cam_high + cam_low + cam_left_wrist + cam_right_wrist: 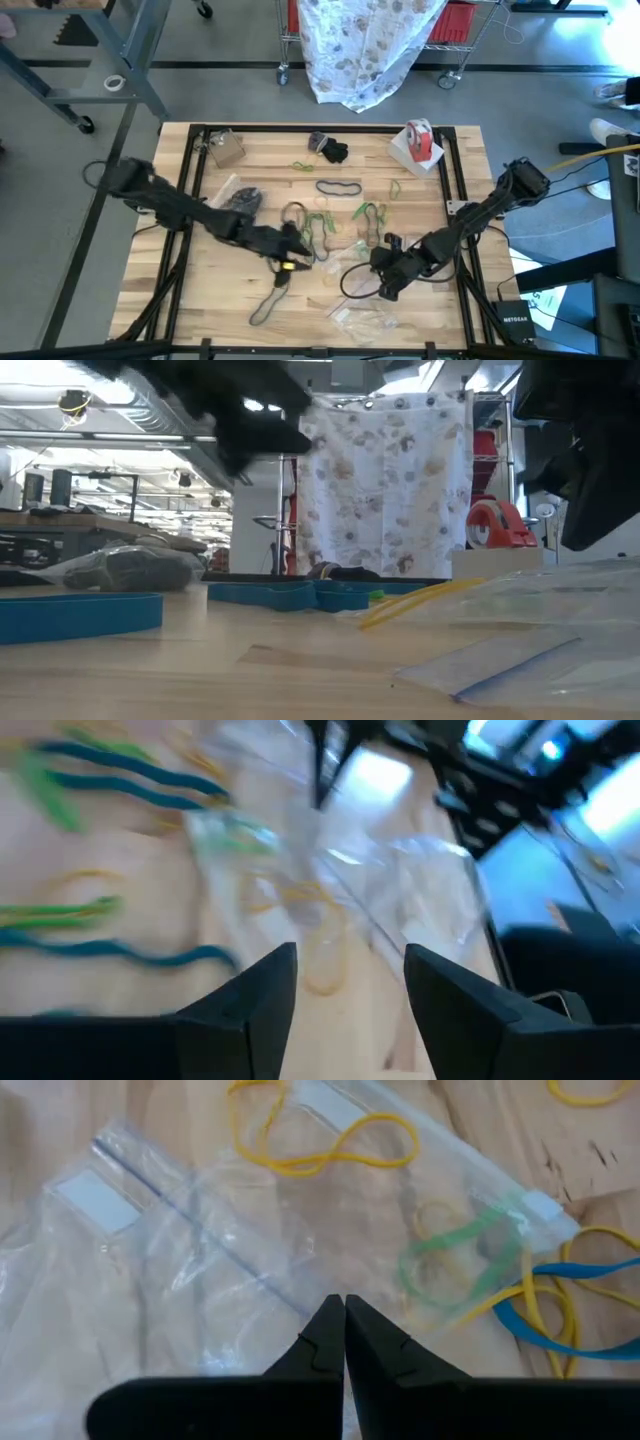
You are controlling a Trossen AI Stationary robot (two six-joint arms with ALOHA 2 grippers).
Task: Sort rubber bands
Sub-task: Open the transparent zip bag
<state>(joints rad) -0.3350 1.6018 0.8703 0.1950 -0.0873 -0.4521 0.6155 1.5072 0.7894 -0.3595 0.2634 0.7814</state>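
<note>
Sorting is at an early stage: most bands (338,187) lie loose near the bags (250,1240), left gripper (345,982) jaws open, right gripper (345,1342) jaws closed empty.

Blue rubber bands (80,612) and a yellow band (420,600) lie on the bench (250,680) beside clear plastic bags (540,630).

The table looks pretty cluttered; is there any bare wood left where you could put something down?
Yes. The table is bare along its left edge and front-left corner, beside the long dark band. The back right strip between the tape roll and the right gripper is mostly open. The middle is crowded: rubber bands, clear bags and the left gripper.
</note>
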